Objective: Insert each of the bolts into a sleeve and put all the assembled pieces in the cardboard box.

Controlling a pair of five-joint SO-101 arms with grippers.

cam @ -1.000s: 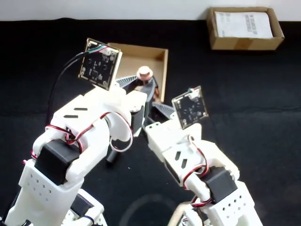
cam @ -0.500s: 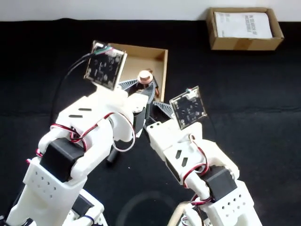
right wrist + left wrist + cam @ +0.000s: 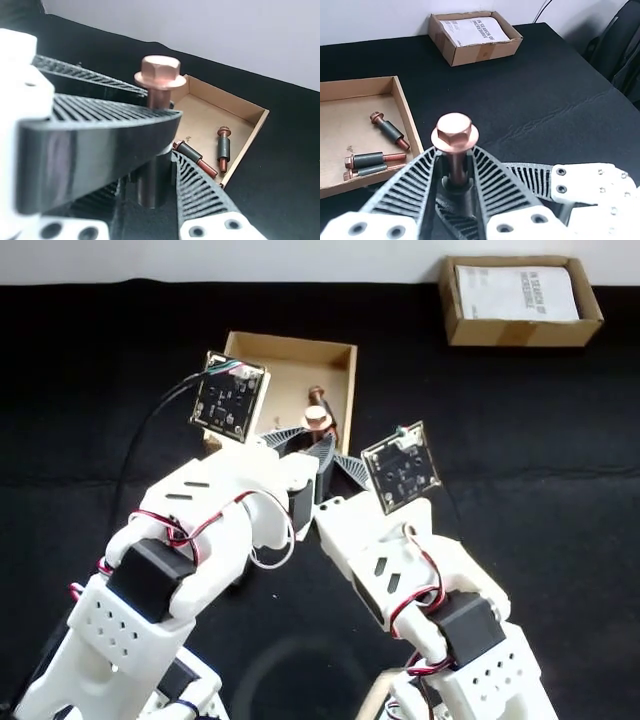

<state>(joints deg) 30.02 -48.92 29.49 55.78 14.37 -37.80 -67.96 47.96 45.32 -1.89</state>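
Left hand (image 3: 455, 151): clamped on upright bolt (image 3: 454, 131).
Desk (image 3: 545, 95): open black surface, frame right.
Cardboard box (image 3: 406, 114): frame left, wall near hand, three assembled pieces (image 3: 369, 160) inside.

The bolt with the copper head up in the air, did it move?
Yes. The bolt, held in the left end effector, has slid toward the near rim of the cardboard box, closer to the arms.

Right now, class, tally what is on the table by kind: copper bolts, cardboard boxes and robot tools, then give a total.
Copper bolts: 4 (three sleeved bolts lying in the open box, one held bolt upright in the left tool)
Cardboard boxes: 2 (the open box, the paper-filled box)
Robot tools: 2 (left tool, right tool)
Total: 8
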